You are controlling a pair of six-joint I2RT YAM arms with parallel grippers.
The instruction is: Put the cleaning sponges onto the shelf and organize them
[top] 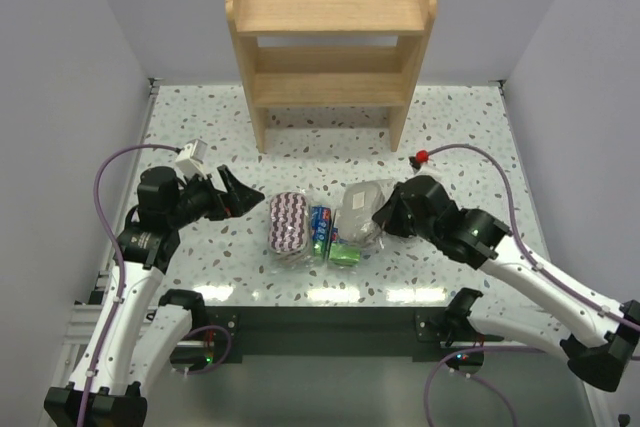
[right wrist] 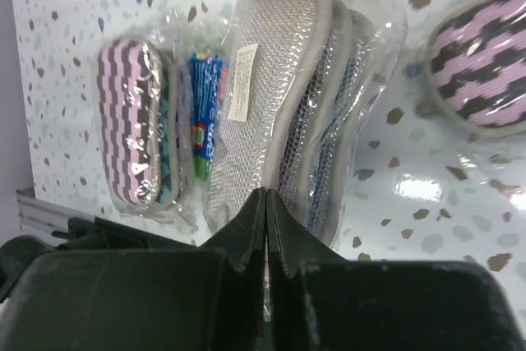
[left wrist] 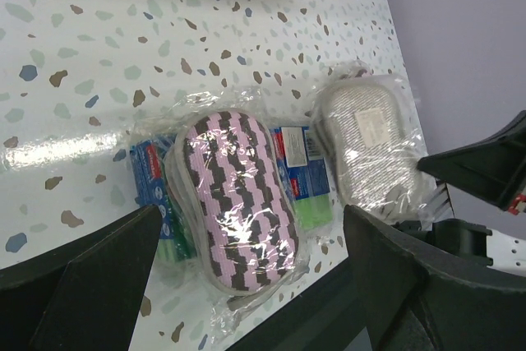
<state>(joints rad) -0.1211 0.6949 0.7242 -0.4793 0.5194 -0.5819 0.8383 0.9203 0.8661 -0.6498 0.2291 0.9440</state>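
Pick-up step, I judge: the sponges [top: 318,230] cluster mid-frame below the shelf [top: 330,2], the left gripper [top: 244,197] gapes empty, and the right gripper [top: 385,213], fingers pressed together, holds the grey pad [top: 360,199] by its wrapping, so next comes setting it down.

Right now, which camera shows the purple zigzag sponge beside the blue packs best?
Left wrist: the zigzag sponge sits central, whole, pattern facing the camera. Top external shows it small; right wrist, foreshortened at the left.
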